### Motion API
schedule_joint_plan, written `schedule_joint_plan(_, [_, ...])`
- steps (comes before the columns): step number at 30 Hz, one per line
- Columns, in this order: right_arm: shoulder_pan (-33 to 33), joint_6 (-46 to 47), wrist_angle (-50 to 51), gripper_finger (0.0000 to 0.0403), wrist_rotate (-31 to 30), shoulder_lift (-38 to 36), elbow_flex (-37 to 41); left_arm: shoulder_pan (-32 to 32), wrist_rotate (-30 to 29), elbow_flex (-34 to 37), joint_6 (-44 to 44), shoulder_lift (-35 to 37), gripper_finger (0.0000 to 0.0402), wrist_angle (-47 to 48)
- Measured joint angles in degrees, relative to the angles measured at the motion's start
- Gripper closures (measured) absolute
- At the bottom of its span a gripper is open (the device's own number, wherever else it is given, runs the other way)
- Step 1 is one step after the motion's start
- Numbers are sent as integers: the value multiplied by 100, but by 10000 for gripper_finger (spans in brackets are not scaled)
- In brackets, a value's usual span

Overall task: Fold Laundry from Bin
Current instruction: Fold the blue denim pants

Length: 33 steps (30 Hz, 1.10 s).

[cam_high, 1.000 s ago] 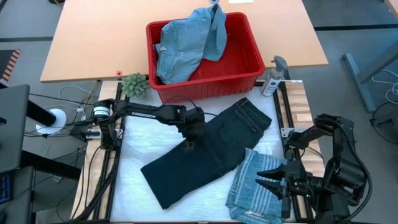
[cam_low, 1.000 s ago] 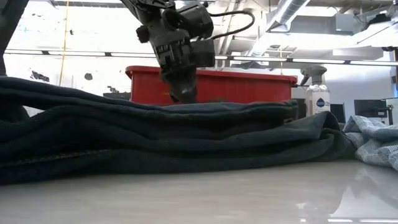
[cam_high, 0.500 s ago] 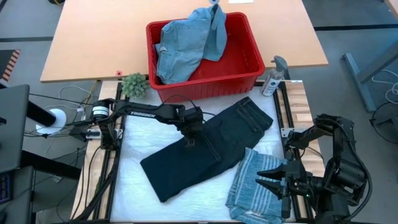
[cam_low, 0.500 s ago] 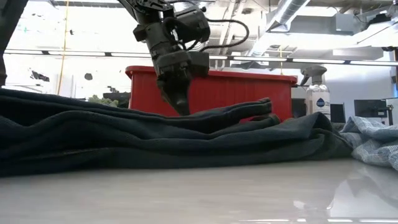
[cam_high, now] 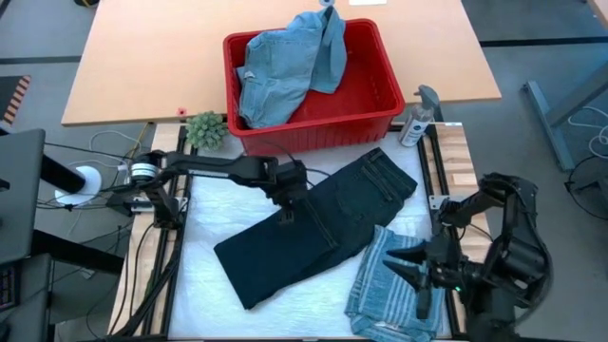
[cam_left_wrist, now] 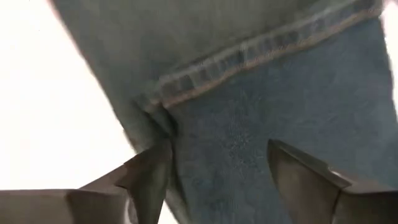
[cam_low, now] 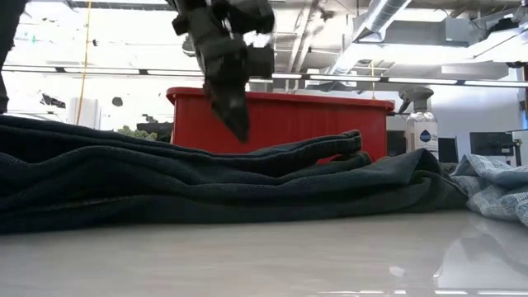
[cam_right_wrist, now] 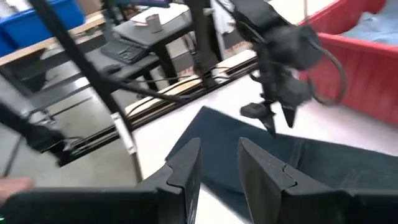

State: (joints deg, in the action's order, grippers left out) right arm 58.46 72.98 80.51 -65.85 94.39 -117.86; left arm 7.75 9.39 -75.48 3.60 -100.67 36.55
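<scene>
The dark navy trousers (cam_high: 313, 233) lie folded along their length, slanting across the white mat. My left gripper (cam_high: 288, 204) hangs open just above their middle, fingers pointing steeply down; in its wrist view a stitched seam (cam_left_wrist: 261, 56) runs beyond the spread fingers. A blue-grey striped cloth (cam_high: 385, 285) lies roughly folded at the near right. My right gripper (cam_high: 418, 271) is raised over the cloth's right side, open, with nothing between its fingers. The red bin (cam_high: 380, 95) stands at the far edge with light blue denim pieces (cam_high: 285, 66) heaped in it, one draped over the far rim.
A spray bottle (cam_high: 416, 119) stands right of the bin, and a small green plant (cam_high: 204, 128) left of it. Metal rails run along the mat's left and right sides. Bare white mat (cam_high: 204, 294) shows at the near left.
My left gripper has opened, let go of the trousers and risen clear of them, tipping a little. The trousers' upper layer, pressed down under the fingers a second ago, now lies loose with its edge curled up; the trousers' near end has shifted slightly left.
</scene>
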Motion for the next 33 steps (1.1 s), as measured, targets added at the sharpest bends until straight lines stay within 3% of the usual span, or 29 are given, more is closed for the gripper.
schedule_joint_plan(7, [-1192,-311,536,293,201,57,-2,2,-823,-419,248,1320,141,882])
schedule_joint_plan(13, [-2500,-2331,11,351,576,51,700,-161,-968,-436,1491,2981,141,880])
schedule_joint_plan(16, [-2939,-3526,-1136,387,977,57,1308,-473,-1401,-436,1980,3698,141,720])
schedule_joint_plan(22, [-3792,-5481,-5094,387,3679,66,3191,-1354,-2387,-286,2440,4722,141,233])
schedule_joint_plan(25, [-4189,-5518,-6801,387,4417,58,4202,-1839,-2980,-66,2581,4994,141,2])
schedule_joint_plan(28, [-4497,-5245,-7792,387,4988,50,5025,-2304,-3533,180,2689,5114,141,-260])
schedule_joint_plan(33, [-4739,-4779,-8818,387,5232,57,6225,-2941,-4221,705,3030,5047,141,-692])
